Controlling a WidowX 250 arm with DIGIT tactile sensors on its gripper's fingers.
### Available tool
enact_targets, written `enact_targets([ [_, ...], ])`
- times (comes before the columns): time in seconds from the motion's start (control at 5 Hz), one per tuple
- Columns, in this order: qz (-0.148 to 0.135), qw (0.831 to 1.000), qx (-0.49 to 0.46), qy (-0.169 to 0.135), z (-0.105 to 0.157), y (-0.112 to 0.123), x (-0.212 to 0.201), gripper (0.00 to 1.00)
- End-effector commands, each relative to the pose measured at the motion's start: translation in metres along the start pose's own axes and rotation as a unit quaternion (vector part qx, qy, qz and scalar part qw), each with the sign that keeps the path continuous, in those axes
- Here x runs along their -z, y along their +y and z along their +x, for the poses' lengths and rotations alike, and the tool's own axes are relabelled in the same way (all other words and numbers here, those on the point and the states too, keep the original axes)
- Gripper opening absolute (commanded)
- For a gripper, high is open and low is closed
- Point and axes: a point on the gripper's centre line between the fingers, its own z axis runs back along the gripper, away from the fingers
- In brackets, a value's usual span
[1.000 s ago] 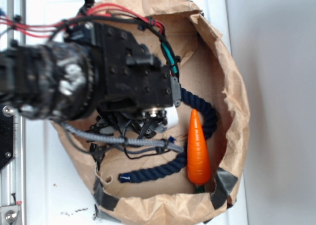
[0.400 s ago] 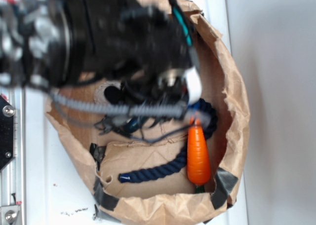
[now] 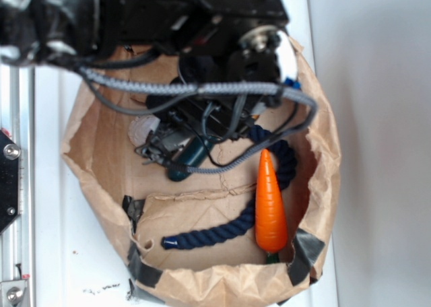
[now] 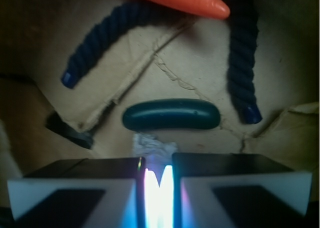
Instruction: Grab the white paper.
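The white paper (image 4: 152, 145) is a small crumpled wad. In the wrist view it lies just past the tips of my gripper (image 4: 156, 160). The jaws stand almost together and a bright white strip of glare fills the narrow gap, but the gripper is not shut on the paper. A dark green cucumber toy (image 4: 171, 113) lies on the bag floor just beyond the wad. In the exterior view the black arm and its cables cover the upper half of the bag. There my gripper (image 3: 160, 147) sits beside the cucumber (image 3: 188, 161), and the wad itself shows just to their left.
Everything sits inside a wide brown paper bag (image 3: 324, 152) with raised, taped walls. An orange carrot toy (image 3: 269, 202) and a dark blue rope (image 3: 214, 233) lie at the bag's right and front. A white surface surrounds the bag, with a metal rail (image 3: 15, 186) on the left.
The arm has swung up toward the top of the exterior view and closer to that camera. This uncovered the cucumber and the bag floor. The carrot and rope have not moved.
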Motion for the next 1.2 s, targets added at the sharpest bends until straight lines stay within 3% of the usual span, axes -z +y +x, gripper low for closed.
enact_targets([
  [0.0, 0.061, 0.998, 0.011, -0.025, 0.001, -0.007, -0.019, 1.0],
  [0.2, 0.072, 0.997, 0.015, -0.02, 0.0, -0.004, -0.007, 1.0],
  [0.6, 0.079, 0.997, 0.002, 0.026, 0.013, -0.002, 0.024, 1.0],
  [0.8, 0.054, 0.998, 0.015, 0.035, 0.012, -0.003, 0.031, 1.0],
  [1.0, 0.059, 0.996, 0.017, 0.058, 0.012, -0.009, 0.05, 1.0],
])
